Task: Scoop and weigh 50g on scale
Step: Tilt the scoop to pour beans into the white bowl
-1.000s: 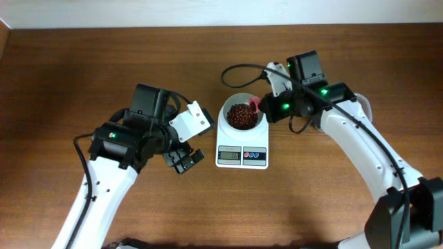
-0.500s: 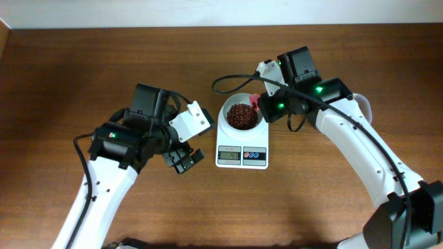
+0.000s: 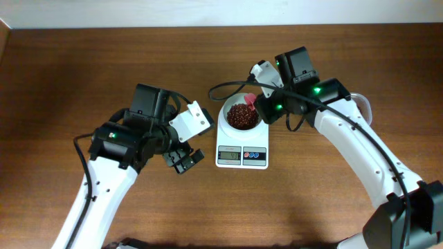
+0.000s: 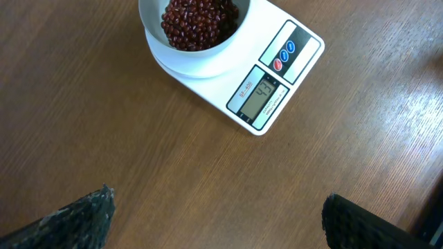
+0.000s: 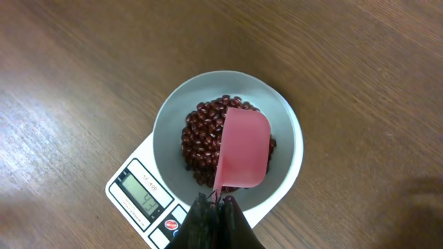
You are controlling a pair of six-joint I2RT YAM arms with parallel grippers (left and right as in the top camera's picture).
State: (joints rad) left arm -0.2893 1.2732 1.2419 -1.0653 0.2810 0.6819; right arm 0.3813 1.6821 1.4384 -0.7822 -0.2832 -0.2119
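Further over bowl point(image 5: 166, 131), right jaws tight on pink scoop point(image 5: 243, 149); left jaws wide, empty.

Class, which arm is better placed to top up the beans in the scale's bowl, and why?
Right: the right hand is shut on the pink scoop, over the beans in the bowl. The left hand is open, empty, beside the scale.

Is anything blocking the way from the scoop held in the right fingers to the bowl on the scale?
Nothing visible does. The pink scoop hangs directly over the bowl, with only the beans inside beneath it.
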